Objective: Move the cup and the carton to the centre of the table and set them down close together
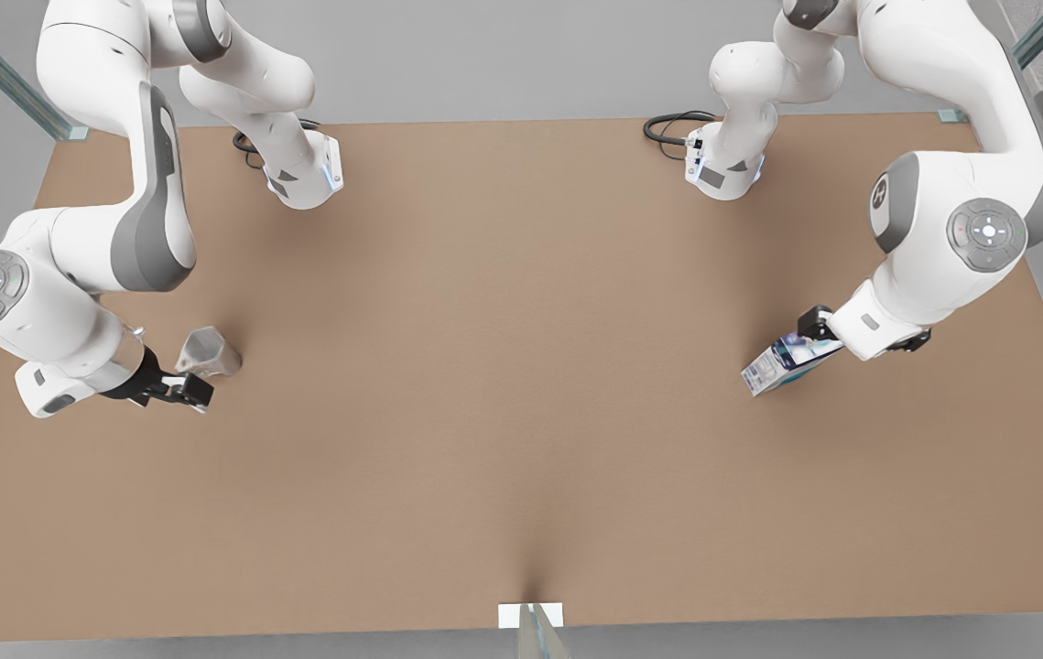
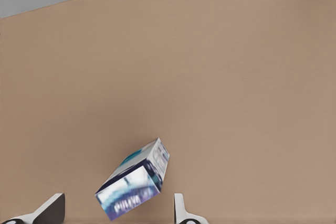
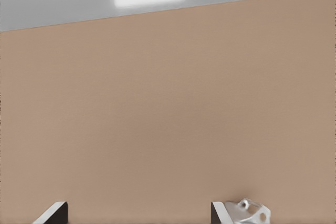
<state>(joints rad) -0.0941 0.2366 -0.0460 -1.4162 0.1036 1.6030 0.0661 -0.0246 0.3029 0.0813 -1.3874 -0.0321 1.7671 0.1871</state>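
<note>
The white and blue carton lies on the tan table at the front view's right. My left gripper hovers at its end. In the left wrist view the carton sits askew between the two fingertips, with a gap on each side, so the left gripper is open. The grey faceted cup is at the front view's left. My right gripper is just beside it, open, and the cup lies outside one fingertip, not between the fingers.
Both arm bases stand at the far edge with black cables. A small white tab marks the near edge. The wide middle of the table lies between the two grippers.
</note>
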